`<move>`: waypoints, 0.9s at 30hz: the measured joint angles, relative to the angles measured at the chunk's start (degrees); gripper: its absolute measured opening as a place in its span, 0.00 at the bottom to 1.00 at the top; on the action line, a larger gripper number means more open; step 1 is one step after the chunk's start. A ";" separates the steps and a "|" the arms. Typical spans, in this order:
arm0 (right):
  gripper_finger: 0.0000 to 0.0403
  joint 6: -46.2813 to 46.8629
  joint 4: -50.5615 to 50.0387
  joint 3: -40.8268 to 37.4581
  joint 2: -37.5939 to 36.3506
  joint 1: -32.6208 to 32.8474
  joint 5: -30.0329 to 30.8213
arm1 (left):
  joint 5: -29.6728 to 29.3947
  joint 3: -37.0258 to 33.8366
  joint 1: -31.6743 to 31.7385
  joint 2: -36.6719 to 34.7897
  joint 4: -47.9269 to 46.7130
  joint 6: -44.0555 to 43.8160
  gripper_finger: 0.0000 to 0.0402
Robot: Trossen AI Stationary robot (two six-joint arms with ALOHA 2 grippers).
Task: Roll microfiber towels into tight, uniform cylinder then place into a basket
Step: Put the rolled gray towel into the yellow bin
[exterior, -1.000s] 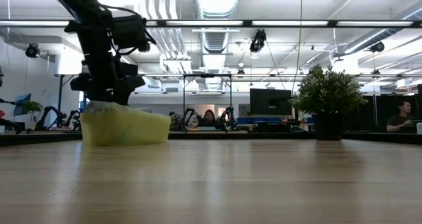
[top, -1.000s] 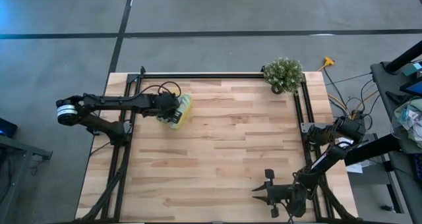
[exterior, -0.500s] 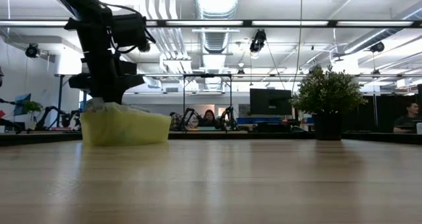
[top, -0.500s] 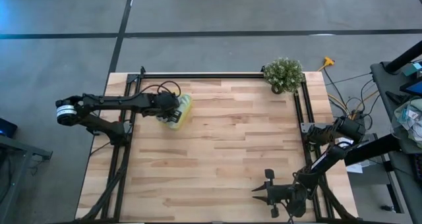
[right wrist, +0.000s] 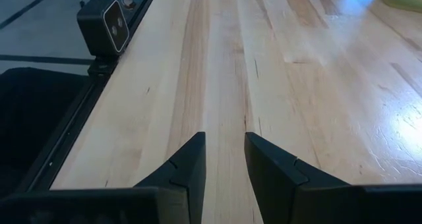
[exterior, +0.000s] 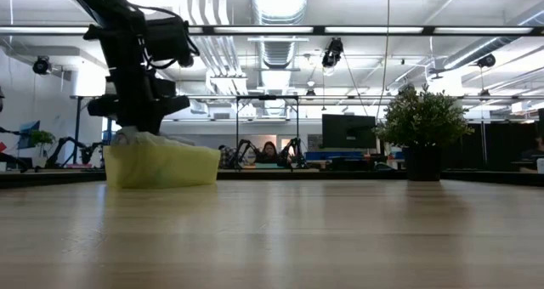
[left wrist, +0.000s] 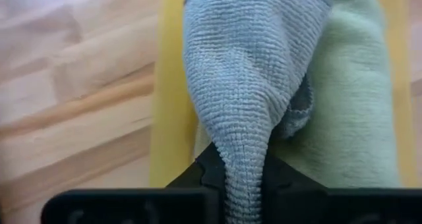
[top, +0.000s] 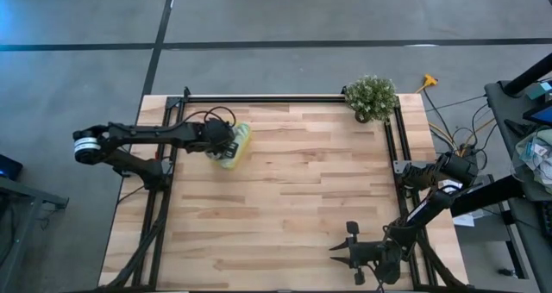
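The yellow basket [top: 236, 148] stands at the table's far left and also shows in the low view [exterior: 161, 166]. Inside it lie a light green towel [left wrist: 349, 105] and a grey-blue towel [left wrist: 250, 72], side by side. My left gripper [left wrist: 244, 178] hangs over the basket [left wrist: 173, 85], shut on the grey-blue towel. In the low view it [exterior: 136, 123] stands just above the basket's rim. My right gripper [top: 338, 252] waits open near the table's near right corner, with bare wood between its fingers [right wrist: 224, 158]. My left gripper pinches a raised ridge of the grey-blue towel [left wrist: 245, 161] between its two fingers, at the end nearest to it. The fingers slant down from above. The cloth narrows into the pinch; the rest of the towel lies in the basket against the green towel.
A potted plant [top: 371, 97] stands at the table's far right corner, seen in the low view too [exterior: 422, 123]. Black rails run along the table's left, far and right edges [top: 285, 97]. A small camera box [right wrist: 105, 25] sits on the rail near my right gripper.
My left gripper has kept its place over the basket and rolled slightly. A little more grey cloth shows above the basket's rim in the low view.
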 joint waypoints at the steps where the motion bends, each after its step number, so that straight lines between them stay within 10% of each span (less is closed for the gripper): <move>1: 0.25 0.00 0.02 0.00 0.00 0.00 0.00 | 0.35 -0.03 0.00 0.21 0.92 0.86 0.04; 16: 0.25 0.00 0.19 -0.04 0.00 0.00 0.00 | -2.55 1.29 0.00 -2.03 1.50 2.82 0.35; 27: 0.25 0.00 0.34 -0.08 0.00 0.00 0.00 | -1.08 1.17 0.00 -5.99 -1.63 4.05 0.38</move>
